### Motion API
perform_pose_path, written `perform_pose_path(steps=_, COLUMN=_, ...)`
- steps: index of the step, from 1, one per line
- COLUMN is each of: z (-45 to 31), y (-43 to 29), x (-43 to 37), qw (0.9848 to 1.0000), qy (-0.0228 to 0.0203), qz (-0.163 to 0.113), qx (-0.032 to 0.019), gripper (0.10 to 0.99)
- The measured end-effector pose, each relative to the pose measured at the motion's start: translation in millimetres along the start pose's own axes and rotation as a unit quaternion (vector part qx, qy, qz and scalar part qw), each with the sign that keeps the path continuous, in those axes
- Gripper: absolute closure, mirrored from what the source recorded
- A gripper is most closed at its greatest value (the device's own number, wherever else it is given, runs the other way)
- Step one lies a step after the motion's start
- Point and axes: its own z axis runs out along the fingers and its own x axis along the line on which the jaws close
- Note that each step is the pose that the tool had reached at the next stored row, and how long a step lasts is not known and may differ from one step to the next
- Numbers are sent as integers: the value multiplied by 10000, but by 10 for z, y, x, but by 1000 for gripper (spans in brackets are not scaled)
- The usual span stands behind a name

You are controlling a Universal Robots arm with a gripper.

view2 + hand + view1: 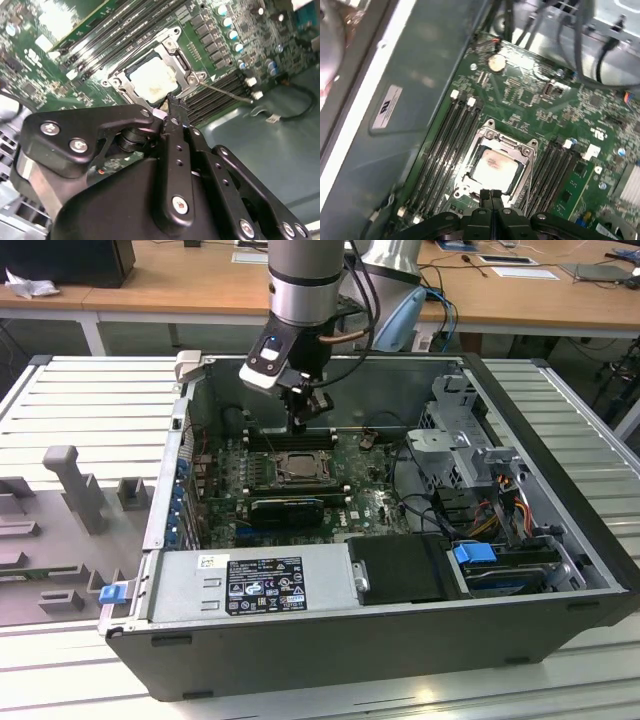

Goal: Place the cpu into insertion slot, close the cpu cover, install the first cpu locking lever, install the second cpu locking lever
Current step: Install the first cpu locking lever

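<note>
Computer case (400, 645): dark grey and open-topped, it lay on a ribbed table (80, 390).
Motherboard (375, 502): green, it sat flat on the case floor.
Gripper (172, 102): black, its fingers were pressed together with nothing between them, and its tips hung at the socket's edge.
Cpu cover (495, 137): a silvery frame, it lay folded down over the socket.
Cpu (492, 167): it sat in the socket, its pale top showing through the cover's window.

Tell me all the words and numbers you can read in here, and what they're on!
Black sticker on the grey metal power supply box: white print, too small to read.
Small white sticker beside it: too small to read.
White sticker on the grey case wall: illegible.
Green motherboard: tiny white markings, illegible.
Nothing reads clearly.
</note>
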Motion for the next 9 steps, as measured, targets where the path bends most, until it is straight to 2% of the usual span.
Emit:
perform_pose_path(steps=5, z=3, y=0, x=0, qw=9986, qy=10, qz=-536, qx=25, gripper=980)
perform_pose_path(steps=9, z=6, y=0, x=0, qw=9948, qy=18, qz=-1019, qx=46, gripper=980)
